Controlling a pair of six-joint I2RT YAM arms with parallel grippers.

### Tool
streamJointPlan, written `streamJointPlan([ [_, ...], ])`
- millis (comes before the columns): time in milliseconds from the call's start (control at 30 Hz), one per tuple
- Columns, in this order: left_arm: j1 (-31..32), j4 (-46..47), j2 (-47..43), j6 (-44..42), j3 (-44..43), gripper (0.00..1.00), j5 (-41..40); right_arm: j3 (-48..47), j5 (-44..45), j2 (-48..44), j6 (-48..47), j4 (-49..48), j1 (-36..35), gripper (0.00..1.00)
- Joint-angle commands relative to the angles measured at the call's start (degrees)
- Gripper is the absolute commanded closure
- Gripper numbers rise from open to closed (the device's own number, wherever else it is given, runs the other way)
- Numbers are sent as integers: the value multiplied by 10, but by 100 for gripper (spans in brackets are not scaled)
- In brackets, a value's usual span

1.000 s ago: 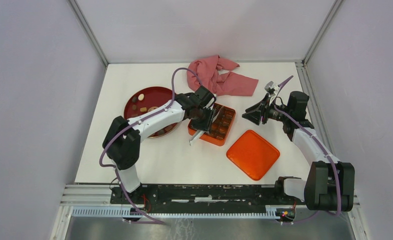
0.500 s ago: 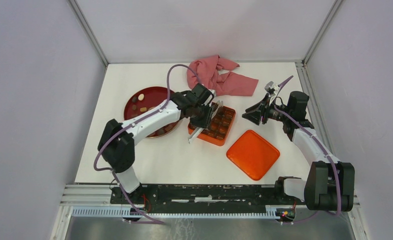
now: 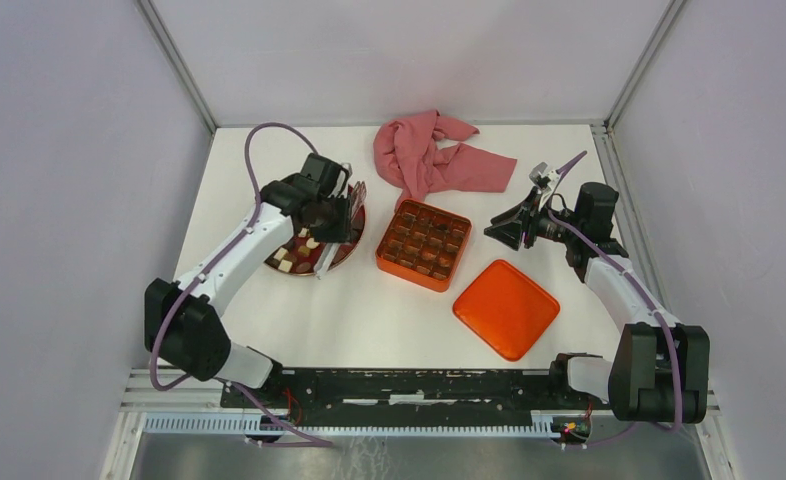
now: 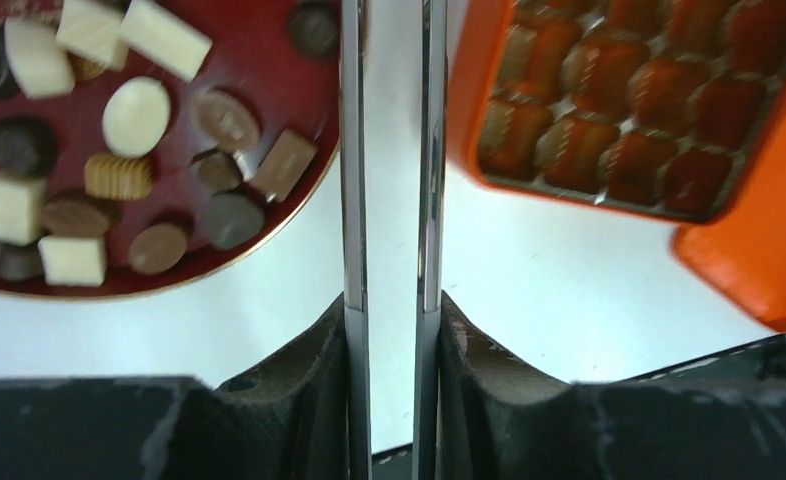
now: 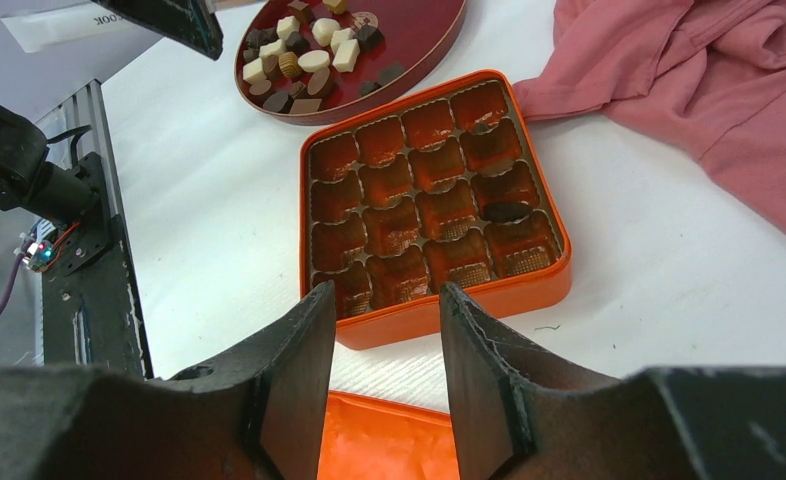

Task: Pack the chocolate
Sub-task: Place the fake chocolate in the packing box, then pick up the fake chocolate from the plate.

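Left gripper (image 4: pixel 390 100) fingers (image 4: pixel 353 150): narrow gap, nothing between, over bare table (image 4: pixel 569 260) between dark-red plate (image 4: pixel 269 60) and orange tin (image 5: pixel 429 315). Right gripper (image 5: pixel 387 295): jaws moderately apart, empty, right of tin. Chocolate (image 4: pixel 136 115): mixed pieces heaped on plate, left of tin.

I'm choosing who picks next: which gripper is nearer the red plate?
Left. The left gripper hangs at the plate's right edge. The right gripper is out past the orange tin, which lies between it and the plate.
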State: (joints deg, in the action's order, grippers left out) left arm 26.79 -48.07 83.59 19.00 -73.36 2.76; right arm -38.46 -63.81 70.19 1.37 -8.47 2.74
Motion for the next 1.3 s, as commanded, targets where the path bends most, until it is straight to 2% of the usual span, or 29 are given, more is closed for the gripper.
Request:
streamJointPlan([
  [0, -22, -37, -29, -62, 28, 67, -26, -19, -4, -21, -9, -14, 2, 51],
  [200, -46, -51, -26, -79, 45, 67, -69, -21, 0, -11, -9, -7, 2, 52],
  [400, -75, -56, -9, -83, 49, 66, -61, -21, 0, -7, -9, -6, 2, 51],
  [567, -82, -67, 15, -95, 41, 64, -89, -21, -3, -5, -9, -5, -1, 52],
  [1267, -112, -70, 82, -115, -13, 58, -92, -21, -4, -1, -9, -6, -5, 51],
])
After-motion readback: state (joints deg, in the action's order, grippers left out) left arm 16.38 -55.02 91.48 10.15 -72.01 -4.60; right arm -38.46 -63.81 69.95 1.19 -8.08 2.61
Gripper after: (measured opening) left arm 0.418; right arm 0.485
